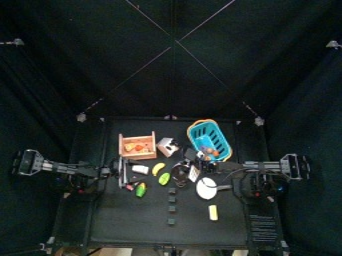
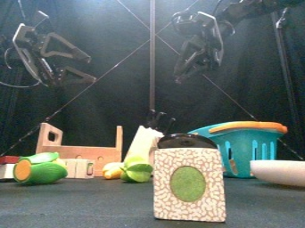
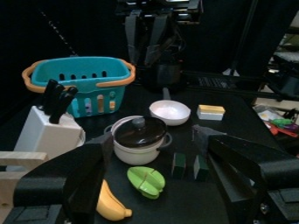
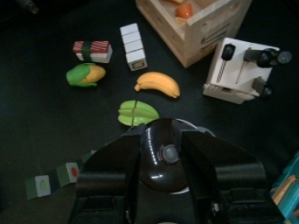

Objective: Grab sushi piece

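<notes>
Overhead, both grippers are held high above the table (image 2: 71,200): the left gripper (image 3: 158,166) is spread wide and empty, and the right gripper (image 2: 194,61) is likewise released with nothing held. On the table's left, the crate (image 4: 193,26) is seen, and just near of it the sushi (image 4: 91,50) lies, beside a white block (image 4: 132,45) and a green-and-yellow piece (image 4: 84,74). The sushi is judged light, small and probably a rigid toy with smooth, slightly slippery sides. It is best pinched across its short banded middle, from above, so the neighbours are not nudged.
</notes>
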{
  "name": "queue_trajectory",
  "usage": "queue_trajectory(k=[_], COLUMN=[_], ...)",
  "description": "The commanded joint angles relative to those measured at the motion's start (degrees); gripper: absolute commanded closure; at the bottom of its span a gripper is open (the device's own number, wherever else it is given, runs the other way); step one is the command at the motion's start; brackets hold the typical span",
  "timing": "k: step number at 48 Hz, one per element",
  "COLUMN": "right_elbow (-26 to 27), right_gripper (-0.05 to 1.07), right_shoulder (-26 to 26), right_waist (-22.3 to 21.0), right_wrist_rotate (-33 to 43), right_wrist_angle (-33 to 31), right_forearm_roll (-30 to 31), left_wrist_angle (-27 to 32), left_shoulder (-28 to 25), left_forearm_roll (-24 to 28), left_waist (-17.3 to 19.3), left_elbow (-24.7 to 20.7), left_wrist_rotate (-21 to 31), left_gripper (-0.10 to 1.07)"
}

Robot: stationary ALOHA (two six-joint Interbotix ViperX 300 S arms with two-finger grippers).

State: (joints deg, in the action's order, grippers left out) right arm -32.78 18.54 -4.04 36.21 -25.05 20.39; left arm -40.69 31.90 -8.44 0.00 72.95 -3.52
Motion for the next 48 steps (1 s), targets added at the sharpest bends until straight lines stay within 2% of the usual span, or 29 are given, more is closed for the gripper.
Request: queue_trajectory(k=[1,9,19,30,48], right_elbow=[-2.0,-6.2,-7.3,-5.4,-0.1], right_gripper=[0.32,0.32,0.32,0.32,0.31], right_shoulder=[3.0,2.9,-1.5,-8.2,-15.8], right_waist=[1.6,5.7,9.4,13.0,13.8], right_wrist_rotate=[0.0,0.0,0.1,0.1,0.5], right_wrist_angle=[4.5,13.2,17.8,17.7,11.9], right_forearm_roll=[0.4,1.5,3.5,4.9,5.4], left_wrist_angle=[-0.3,-0.3,-0.2,-0.2,-0.3], left_shoulder=[-0.1,-0.1,-0.1,-0.1,-0.1], left_forearm_roll=[0.2,0.1,0.2,0.2,0.2], left_waist=[-0.2,-0.2,-0.2,-0.3,-1.0], left_elbow=[-0.6,-0.5,-0.2,0.0,0.9], left_wrist_rotate=[0.0,0.0,0.0,0.0,0.0], left_gripper=[-0.06,-0.06,-0.06,-0.06,-0.06])
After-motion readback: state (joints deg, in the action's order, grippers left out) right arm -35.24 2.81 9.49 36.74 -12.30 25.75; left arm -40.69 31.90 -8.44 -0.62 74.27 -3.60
